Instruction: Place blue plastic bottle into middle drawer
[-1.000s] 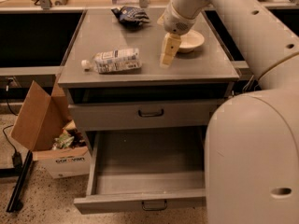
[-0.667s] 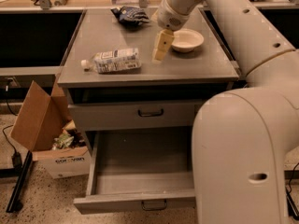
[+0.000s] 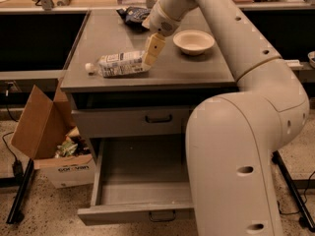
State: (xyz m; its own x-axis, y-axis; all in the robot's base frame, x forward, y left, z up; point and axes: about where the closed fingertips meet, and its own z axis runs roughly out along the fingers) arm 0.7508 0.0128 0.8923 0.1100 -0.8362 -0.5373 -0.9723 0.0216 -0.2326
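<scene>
Your pincer (image 3: 148, 59) stood at the base end of the bottle (image 3: 119, 64), which lay lengthwise on the surface (image 3: 197, 69), cap pointing away; whether it was apart or together, you couldn't tell.

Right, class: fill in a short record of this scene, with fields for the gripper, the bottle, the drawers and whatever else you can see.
gripper: above the cabinet top, at the bottle's right end
blue plastic bottle: lying on its side on the cabinet top, cap to the left
middle drawer: pulled open, bottle not in it
upper drawer: shut
bowl: upright, right of the gripper
snack bag: at the back of the top
cardboard box: on the floor, left of the cabinet
</scene>
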